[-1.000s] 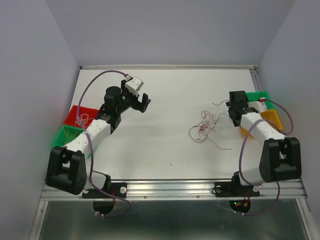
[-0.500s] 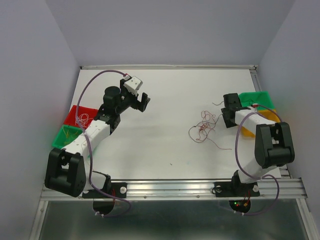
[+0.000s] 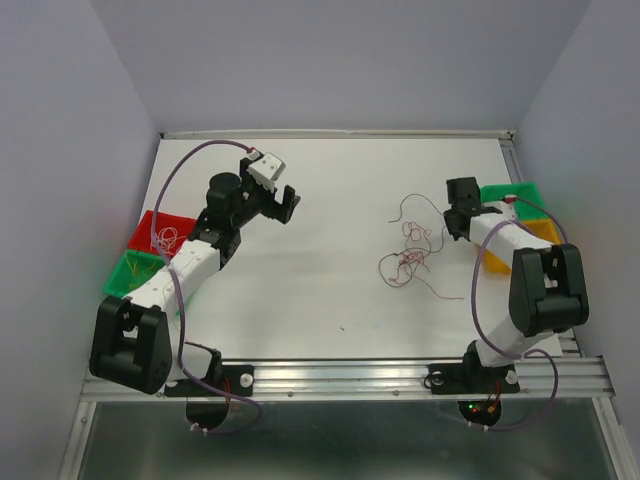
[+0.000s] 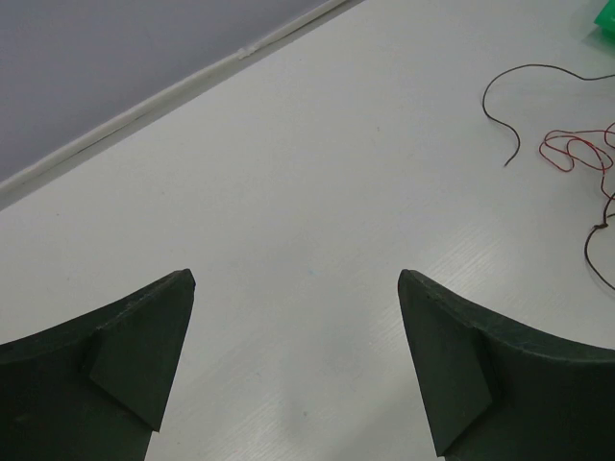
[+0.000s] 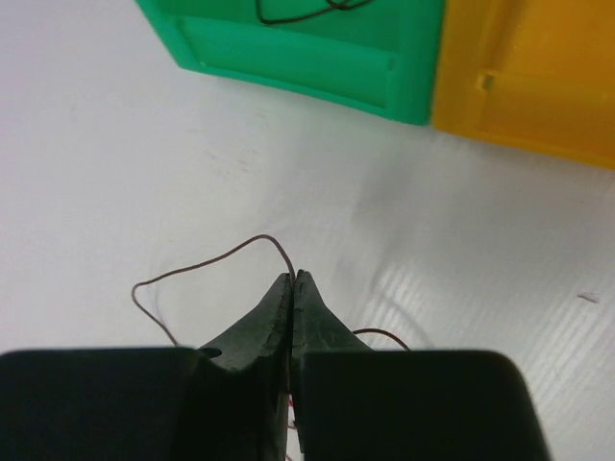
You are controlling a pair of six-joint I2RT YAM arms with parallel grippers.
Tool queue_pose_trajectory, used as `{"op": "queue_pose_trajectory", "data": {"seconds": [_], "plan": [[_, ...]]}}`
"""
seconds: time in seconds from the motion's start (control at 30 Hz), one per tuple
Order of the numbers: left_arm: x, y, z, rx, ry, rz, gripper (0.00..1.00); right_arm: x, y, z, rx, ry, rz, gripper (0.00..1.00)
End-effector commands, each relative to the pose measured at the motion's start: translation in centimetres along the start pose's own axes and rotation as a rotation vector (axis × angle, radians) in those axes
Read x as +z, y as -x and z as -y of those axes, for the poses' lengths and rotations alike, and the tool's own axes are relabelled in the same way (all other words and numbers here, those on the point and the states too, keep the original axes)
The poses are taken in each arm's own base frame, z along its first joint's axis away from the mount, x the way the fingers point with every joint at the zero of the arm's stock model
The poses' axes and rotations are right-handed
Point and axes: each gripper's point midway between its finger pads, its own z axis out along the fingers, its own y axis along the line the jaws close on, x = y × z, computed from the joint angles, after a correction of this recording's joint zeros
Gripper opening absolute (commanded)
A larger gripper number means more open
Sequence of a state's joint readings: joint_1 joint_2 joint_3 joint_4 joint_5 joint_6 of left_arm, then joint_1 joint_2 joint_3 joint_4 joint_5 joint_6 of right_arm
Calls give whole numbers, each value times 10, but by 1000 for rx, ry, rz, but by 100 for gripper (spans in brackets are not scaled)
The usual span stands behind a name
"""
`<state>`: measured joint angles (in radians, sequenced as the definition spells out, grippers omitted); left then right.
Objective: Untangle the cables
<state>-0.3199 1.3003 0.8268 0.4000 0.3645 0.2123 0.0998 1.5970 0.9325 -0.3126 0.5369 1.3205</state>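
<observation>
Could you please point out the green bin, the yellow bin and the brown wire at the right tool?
green bin (image 5: 288,60), right wrist view, on its outer wall
yellow bin (image 5: 538,91), right wrist view, on its side wall
brown wire (image 5: 258,238), right wrist view, on the top of its arch

The left arm (image 3: 188,265) and right arm (image 3: 497,238) have white links, black joints and looping purple cords (image 3: 213,144)

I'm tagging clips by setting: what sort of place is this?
Probably a robotics lab cell: left arm and right arm bolted to a table, plain walls around it, coloured bins and cables.
</observation>
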Motion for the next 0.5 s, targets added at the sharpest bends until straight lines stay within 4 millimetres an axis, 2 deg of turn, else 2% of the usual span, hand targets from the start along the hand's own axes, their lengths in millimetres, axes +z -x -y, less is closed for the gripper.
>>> {"op": "queue_pose_trajectory", "data": {"seconds": [0.0,0.03,0.2,0.27,0.33,0.37,0.47], "plan": [[-5,37,-1,47,10,100,99,-36,52,-67,38,170,125,1],[-6,38,-1,47,8,101,99,-44,62,-78,51,195,143,1],[-5,37,-1,46,6,99,99,-65,94,-106,78,248,188,1],[-5,37,-1,47,6,99,99,-67,105,-108,77,242,195,1],[-5,36,0,47,3,98,99,-80,130,-122,112,272,216,1],[-4,35,0,46,3,95,99,-78,132,-119,111,263,212,1],[-2,33,0,43,-1,89,99,-100,151,-135,125,315,220,1]]}}
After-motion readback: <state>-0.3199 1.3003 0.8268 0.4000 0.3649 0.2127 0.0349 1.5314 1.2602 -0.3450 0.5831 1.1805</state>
